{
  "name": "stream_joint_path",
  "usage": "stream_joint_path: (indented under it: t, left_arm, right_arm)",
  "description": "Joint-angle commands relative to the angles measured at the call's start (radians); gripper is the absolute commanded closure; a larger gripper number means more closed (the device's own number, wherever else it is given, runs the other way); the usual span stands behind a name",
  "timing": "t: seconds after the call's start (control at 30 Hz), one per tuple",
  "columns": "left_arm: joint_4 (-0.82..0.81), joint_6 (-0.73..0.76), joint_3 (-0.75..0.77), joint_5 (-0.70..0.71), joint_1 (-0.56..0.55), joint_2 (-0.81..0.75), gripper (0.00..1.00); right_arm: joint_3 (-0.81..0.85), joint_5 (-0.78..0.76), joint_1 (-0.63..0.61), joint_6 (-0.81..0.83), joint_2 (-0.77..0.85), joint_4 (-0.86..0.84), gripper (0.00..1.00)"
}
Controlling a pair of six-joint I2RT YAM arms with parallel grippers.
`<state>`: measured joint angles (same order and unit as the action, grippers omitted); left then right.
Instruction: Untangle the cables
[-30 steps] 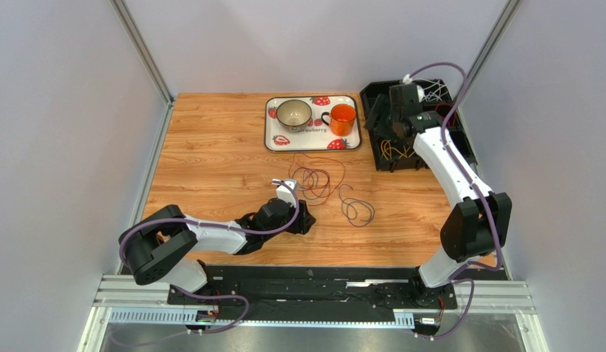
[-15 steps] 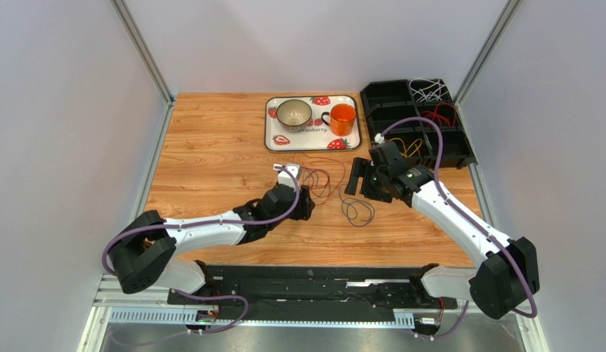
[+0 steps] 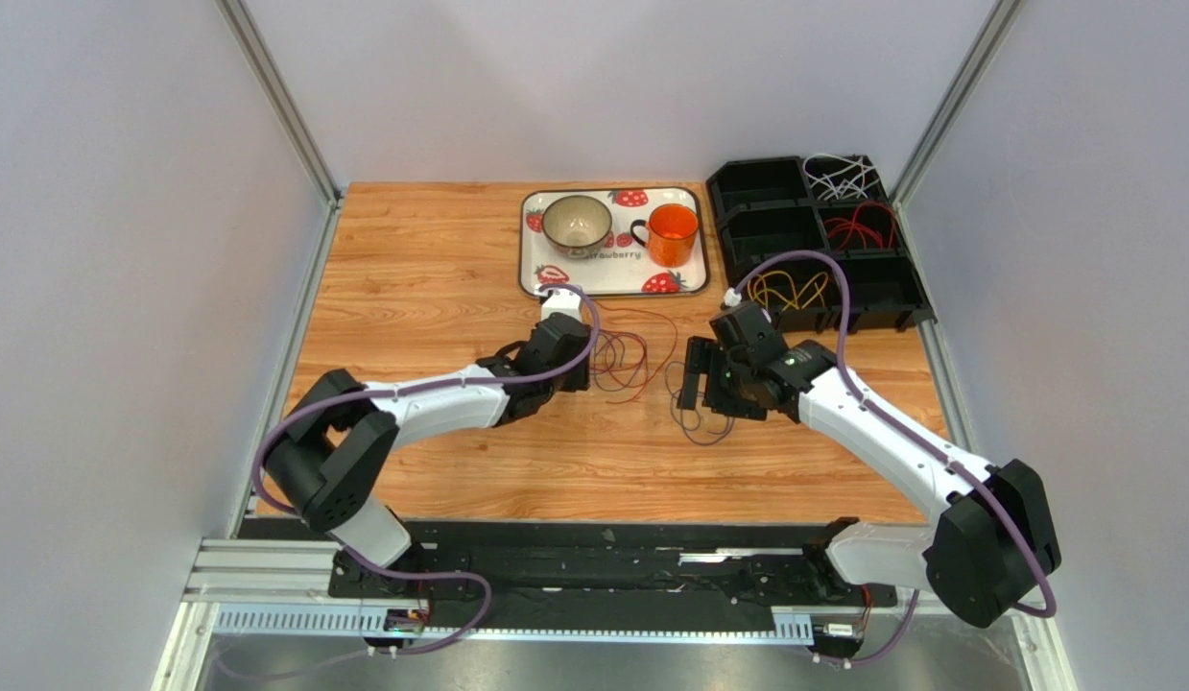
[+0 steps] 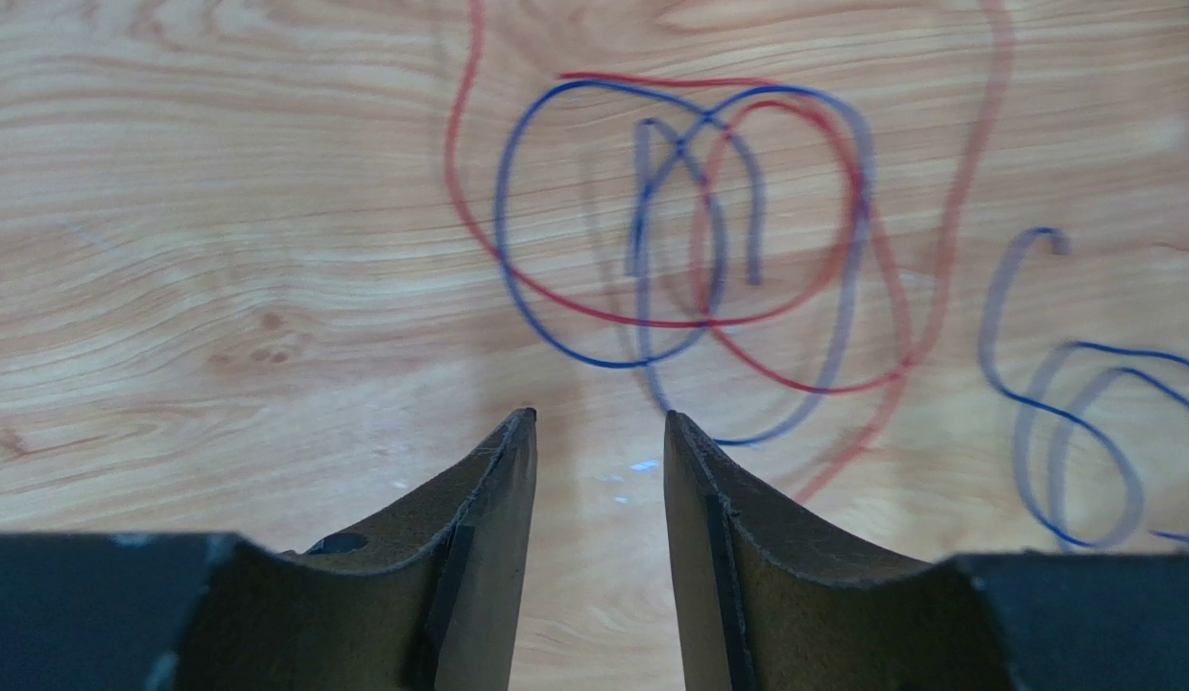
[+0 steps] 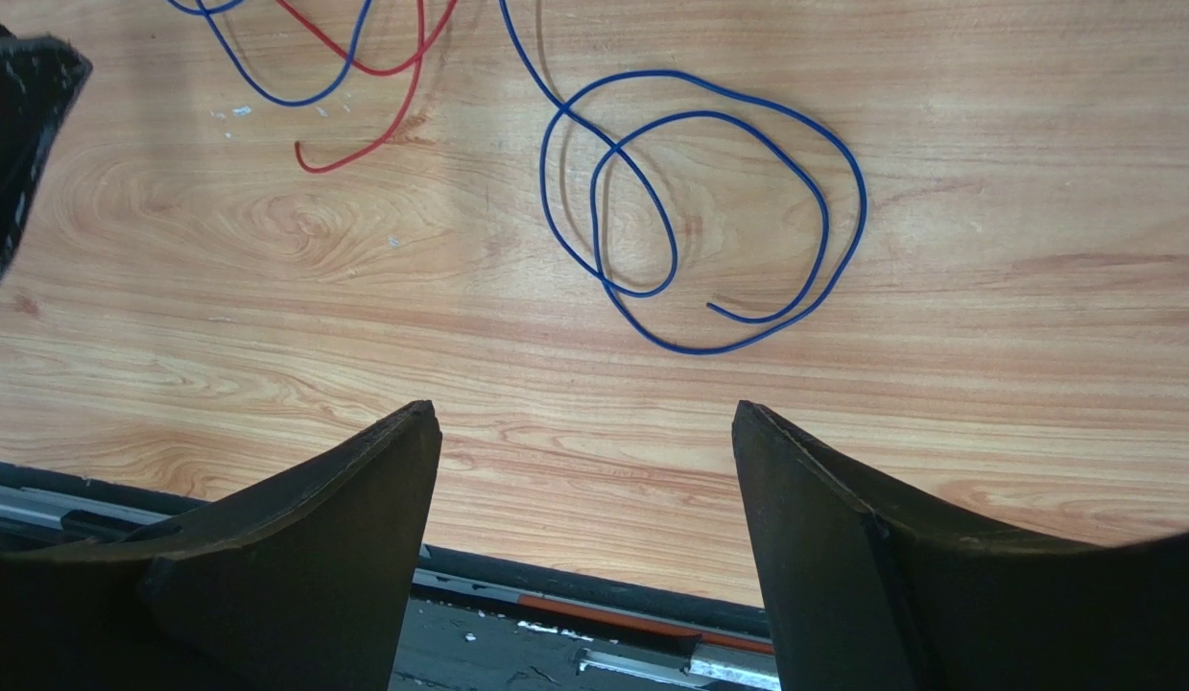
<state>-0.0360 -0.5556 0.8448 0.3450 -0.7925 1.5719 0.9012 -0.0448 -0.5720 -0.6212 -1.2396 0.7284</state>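
A tangle of thin red and blue cables (image 3: 629, 353) lies on the wooden table mid-scene; in the left wrist view the tangle (image 4: 687, 231) is just ahead of my fingertips. A separate blue cable coil (image 3: 698, 418) lies to its right and shows in the right wrist view (image 5: 701, 216). My left gripper (image 3: 586, 377) is open by a narrow gap and empty, its tips (image 4: 597, 421) low over the wood just short of the tangle. My right gripper (image 3: 697, 392) is wide open and empty (image 5: 578, 418), hovering over the blue coil.
A strawberry tray (image 3: 535, 274) with a bowl (image 3: 575, 220) and an orange mug (image 3: 674, 231) stands at the back. A black divided bin (image 3: 744, 187) at the back right holds white, red and yellow cables. The table's near edge and rail show in the right wrist view (image 5: 586, 605).
My right arm has swung from the black bin down to the table centre, over the blue coil. My left gripper has shifted toward the back, to the tangle's left side.
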Motion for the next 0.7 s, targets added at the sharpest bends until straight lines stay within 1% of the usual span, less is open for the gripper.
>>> stream_joint_path:
  t: [0.0,0.27,0.37,0.5,0.67]
  left_arm:
    - [-0.039,0.005,0.026,-0.076,0.027,0.059,0.57]
    - [-0.090,0.008,0.010,-0.087,0.027,0.077,0.58]
    - [-0.126,0.020,0.007,-0.112,0.027,0.092,0.58]
    - [-0.133,0.034,0.048,-0.129,0.027,0.143,0.58]
    - [-0.099,0.028,0.086,-0.106,0.027,0.191,0.61]
  right_arm:
    - [-0.013,-0.012,-0.009,-0.008,0.013,-0.017,0.22]
    - [0.010,-0.007,-0.043,-0.012,-0.084,-0.041,0.23]
    - [0.030,-0.013,-0.055,-0.014,-0.122,-0.041,0.24]
    - [0.053,-0.023,-0.072,-0.012,-0.159,-0.040,0.24]
    - [0.071,-0.029,-0.091,-0.012,-0.193,-0.037,0.25]
